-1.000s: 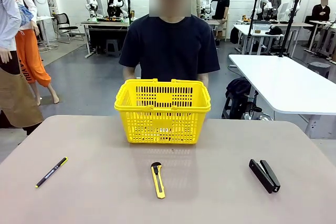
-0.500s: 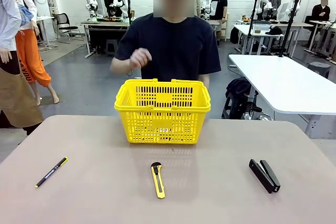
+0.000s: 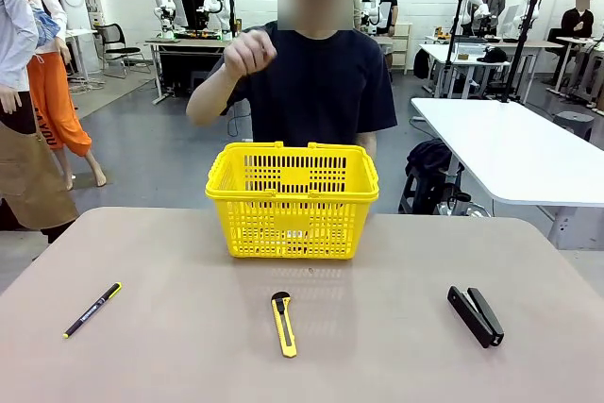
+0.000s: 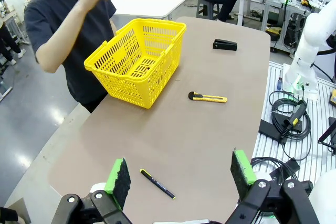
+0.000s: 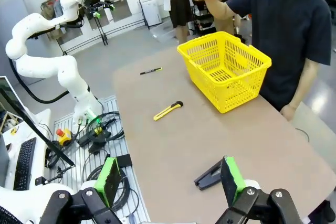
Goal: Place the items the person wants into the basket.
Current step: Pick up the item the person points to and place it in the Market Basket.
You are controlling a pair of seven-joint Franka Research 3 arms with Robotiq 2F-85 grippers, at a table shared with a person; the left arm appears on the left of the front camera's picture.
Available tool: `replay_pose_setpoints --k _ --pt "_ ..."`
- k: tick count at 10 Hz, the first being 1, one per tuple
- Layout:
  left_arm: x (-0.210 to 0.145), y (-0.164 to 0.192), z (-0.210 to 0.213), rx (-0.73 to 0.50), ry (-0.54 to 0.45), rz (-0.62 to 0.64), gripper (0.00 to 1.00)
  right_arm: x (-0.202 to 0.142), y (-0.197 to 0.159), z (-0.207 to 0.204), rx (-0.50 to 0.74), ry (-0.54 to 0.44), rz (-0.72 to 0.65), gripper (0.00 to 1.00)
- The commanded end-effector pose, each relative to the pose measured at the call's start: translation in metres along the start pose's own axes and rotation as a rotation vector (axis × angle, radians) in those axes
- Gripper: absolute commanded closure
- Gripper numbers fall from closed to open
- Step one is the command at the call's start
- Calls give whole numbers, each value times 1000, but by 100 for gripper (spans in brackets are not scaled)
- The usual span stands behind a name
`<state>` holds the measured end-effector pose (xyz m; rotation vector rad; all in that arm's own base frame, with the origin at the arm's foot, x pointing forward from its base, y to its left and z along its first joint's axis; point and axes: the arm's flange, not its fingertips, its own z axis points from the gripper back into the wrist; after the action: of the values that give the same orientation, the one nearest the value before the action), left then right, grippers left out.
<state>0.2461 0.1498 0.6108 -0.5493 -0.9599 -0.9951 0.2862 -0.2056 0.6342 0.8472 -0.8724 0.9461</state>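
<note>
That utility knife by the tabletop's near edge looks light, stiff, kinda slick, so we'd pinch mid-body; left gripper, right gripper: jaws apart.

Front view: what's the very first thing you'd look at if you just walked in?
The bright yellow basket jumps out first. It stands at the far middle of the table, right in front of the person, who holds one closed hand up at about shoulder height. Nearer the camera lie a yellow utility knife in the middle, a black pen to the left and a black stapler to the right.
</note>
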Motion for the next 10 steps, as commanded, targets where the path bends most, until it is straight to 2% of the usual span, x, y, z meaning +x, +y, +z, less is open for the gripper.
replay_pose_setpoints --k 1,10 --pt "-1 0 0 -5 -18 -23 0 1 -1 0 15 -18 21 0" --pt "-1 0 0 -5 -18 -23 0 1 -1 0 15 -18 21 0"
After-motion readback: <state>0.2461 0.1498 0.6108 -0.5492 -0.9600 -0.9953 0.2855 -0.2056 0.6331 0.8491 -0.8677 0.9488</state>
